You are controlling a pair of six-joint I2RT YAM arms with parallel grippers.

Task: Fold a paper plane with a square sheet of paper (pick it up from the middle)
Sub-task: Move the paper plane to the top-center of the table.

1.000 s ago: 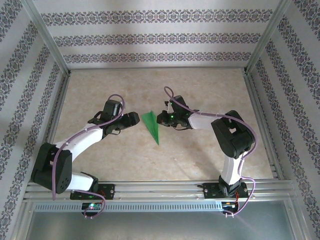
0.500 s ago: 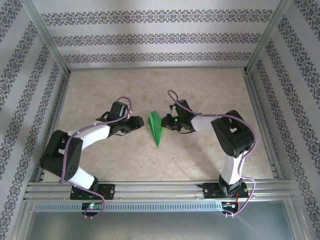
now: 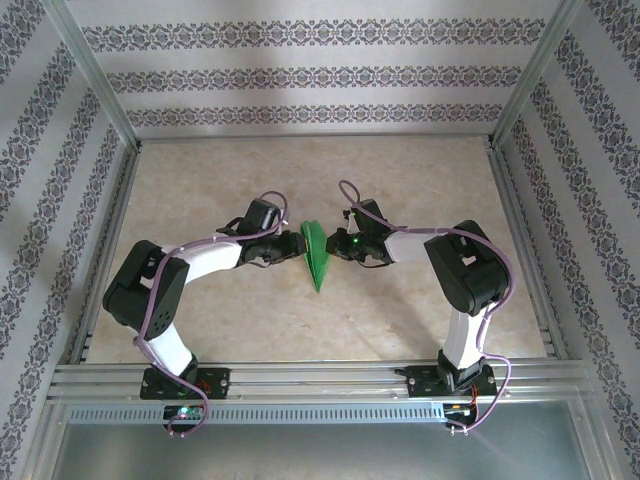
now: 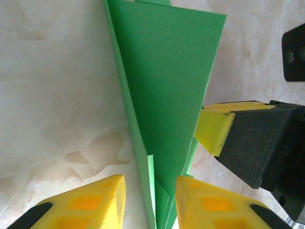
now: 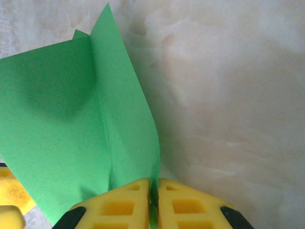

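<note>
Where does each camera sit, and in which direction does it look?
Top external: above and behind the bases, looking down at the table; both arms show, left hand and right hand either side of the paper plane.
Left wrist: on that wrist, looking along its yellow fingers, open around the plane.
Right wrist: on that wrist, looking along its fingers, shut on the plane.
Shared: all three show the plane.
</note>
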